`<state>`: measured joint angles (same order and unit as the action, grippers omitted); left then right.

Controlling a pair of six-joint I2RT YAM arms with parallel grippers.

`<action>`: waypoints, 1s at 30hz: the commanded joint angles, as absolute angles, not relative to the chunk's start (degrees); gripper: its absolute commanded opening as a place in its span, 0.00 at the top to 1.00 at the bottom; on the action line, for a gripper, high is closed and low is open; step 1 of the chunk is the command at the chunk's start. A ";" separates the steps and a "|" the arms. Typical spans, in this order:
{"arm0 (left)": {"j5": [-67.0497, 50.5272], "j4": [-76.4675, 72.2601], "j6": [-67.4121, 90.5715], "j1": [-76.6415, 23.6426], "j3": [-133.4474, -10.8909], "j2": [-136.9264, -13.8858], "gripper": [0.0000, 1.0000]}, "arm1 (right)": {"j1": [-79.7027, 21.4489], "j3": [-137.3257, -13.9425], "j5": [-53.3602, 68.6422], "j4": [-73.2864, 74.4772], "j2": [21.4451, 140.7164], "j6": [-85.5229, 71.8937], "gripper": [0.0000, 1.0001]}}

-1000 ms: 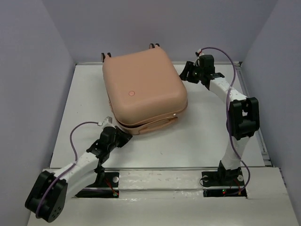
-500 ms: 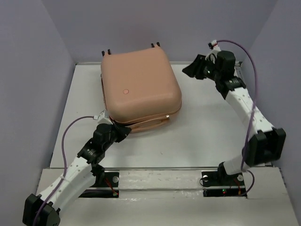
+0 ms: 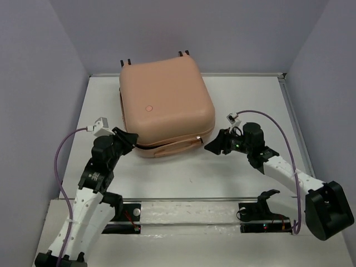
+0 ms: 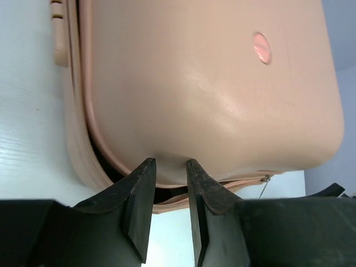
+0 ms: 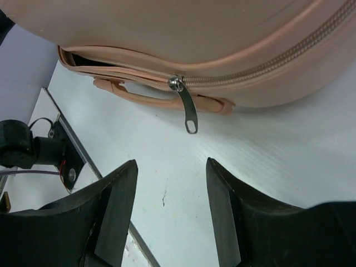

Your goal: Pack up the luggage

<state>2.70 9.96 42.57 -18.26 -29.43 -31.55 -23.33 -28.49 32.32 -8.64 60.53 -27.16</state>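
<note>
While the luggage [image 3: 166, 105] lies shut toward the table's [image 3: 183, 178] far-left corner, its seam gaping at its near-left corner, the left fingers [image 4: 143, 189] stand slightly apart there, holding nothing, and the right fingers [image 5: 119, 206] are spread before the zip pull [image 5: 187, 114]. A misjudged pinch could miss the thin dangling pull, or nudge the case sideways.
</note>
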 commanded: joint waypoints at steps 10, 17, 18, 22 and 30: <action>-21.00 0.55 39.29 8.69 -27.08 -41.47 0.61 | -24.61 -32.69 35.43 -32.52 75.93 -30.50 0.41; -23.82 -5.18 40.34 9.32 -24.70 -46.50 0.64 | -25.66 -34.01 35.33 -35.94 79.80 -31.38 0.44; -23.73 -5.27 40.34 9.40 -24.52 -46.32 0.64 | -25.66 -34.45 35.25 -36.21 80.07 -31.46 0.44; -23.91 -5.80 40.17 9.32 -23.20 -46.84 0.66 | -26.81 -35.77 34.46 -36.74 82.09 -31.82 0.52; -21.11 -10.44 42.71 5.56 -18.02 -48.16 0.74 | -35.22 -36.91 23.13 -29.65 79.29 -26.91 0.93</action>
